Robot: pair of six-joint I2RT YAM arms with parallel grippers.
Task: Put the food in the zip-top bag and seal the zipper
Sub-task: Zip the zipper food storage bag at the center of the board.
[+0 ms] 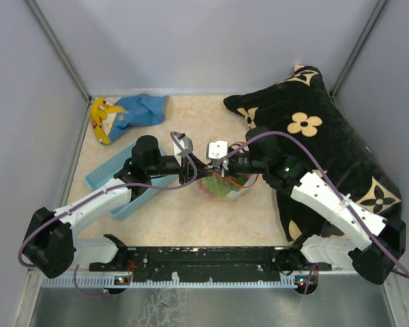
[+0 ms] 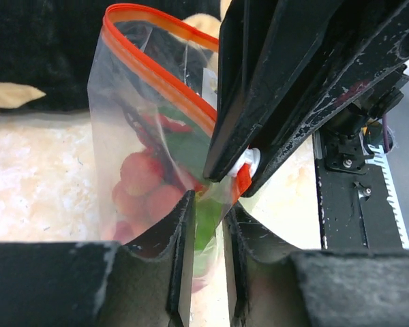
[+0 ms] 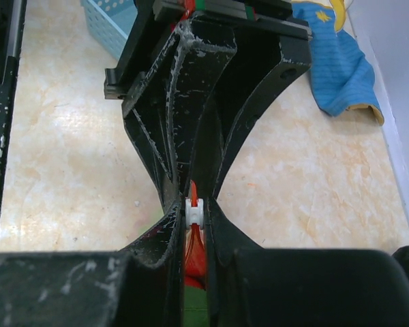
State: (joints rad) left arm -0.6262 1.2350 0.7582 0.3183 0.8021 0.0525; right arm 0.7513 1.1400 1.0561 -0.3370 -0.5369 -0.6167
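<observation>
The clear zip-top bag (image 1: 223, 187) stands at the table's middle with its mouth up. In the left wrist view the bag (image 2: 116, 122) holds red fruits (image 2: 140, 187) and green grapes (image 2: 204, 225). The orange-red zipper (image 2: 160, 75) gapes open along most of the mouth. My left gripper (image 2: 209, 208) is closing on the bag's plastic just below the zipper's end. My right gripper (image 3: 194, 212) is shut on the zipper's white end piece (image 3: 194, 210), which also shows in the left wrist view (image 2: 246, 162). The two grippers (image 1: 203, 168) (image 1: 225, 165) meet tip to tip above the bag.
A light-blue basket (image 1: 119, 182) lies under the left arm. A blue cloth (image 1: 142, 109) with a yellow print lies at the back left. A black flowered cushion (image 1: 327, 136) fills the right side. Grey walls enclose the table.
</observation>
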